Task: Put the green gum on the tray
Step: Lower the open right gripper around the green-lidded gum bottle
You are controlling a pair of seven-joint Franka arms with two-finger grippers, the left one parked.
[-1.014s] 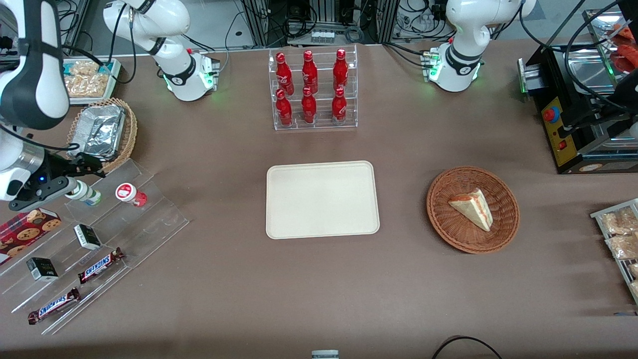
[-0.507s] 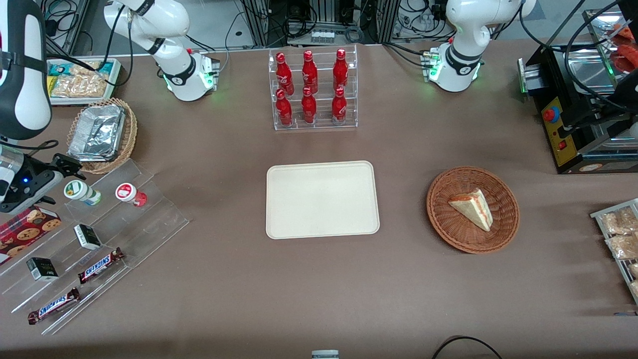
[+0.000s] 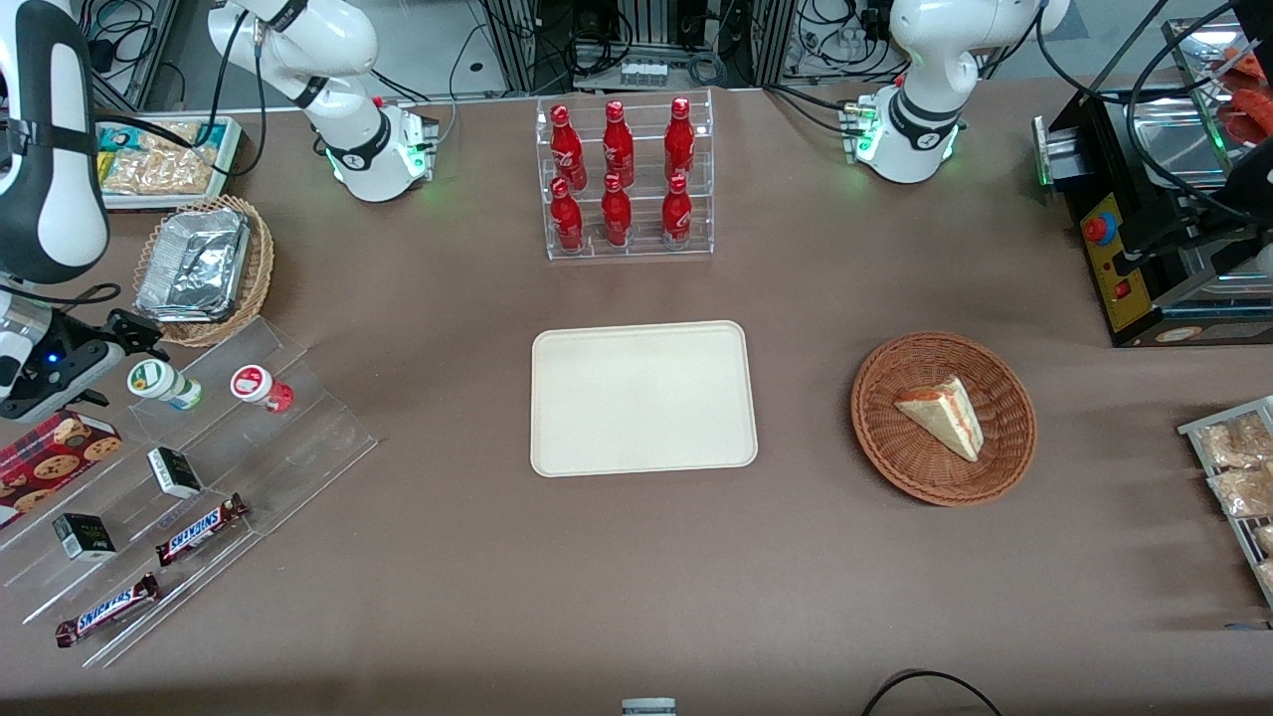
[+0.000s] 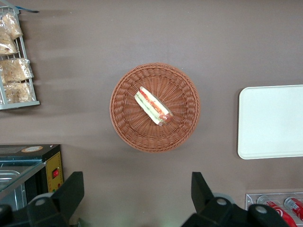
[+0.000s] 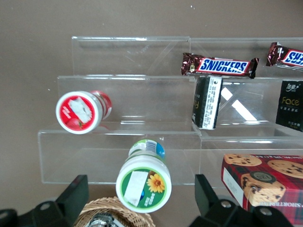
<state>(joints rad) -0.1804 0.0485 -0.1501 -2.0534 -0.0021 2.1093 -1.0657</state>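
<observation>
Green gum [image 5: 143,183] below spread gripper [image 5: 140,201] fingers [image 5: 71,194]; Snickers [image 5: 220,65] nearby.

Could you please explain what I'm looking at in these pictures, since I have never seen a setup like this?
This is a table with two white robot arms bolted to it, each ending in a two-finger gripper. One picture looks down on the table from the front; the other two come from cameras on the arms' wrists. The working arm's gripper hangs open above the green gum, a small white bottle lying on a clear stepped rack, and holds nothing yet. Its wrist camera shows that bottle below the fingers, with a red-lidded bottle beside it. In the table's middle lies the cream tray, with nothing on it. Toward the parked arm's end, a wicker basket holds a sandwich.
</observation>
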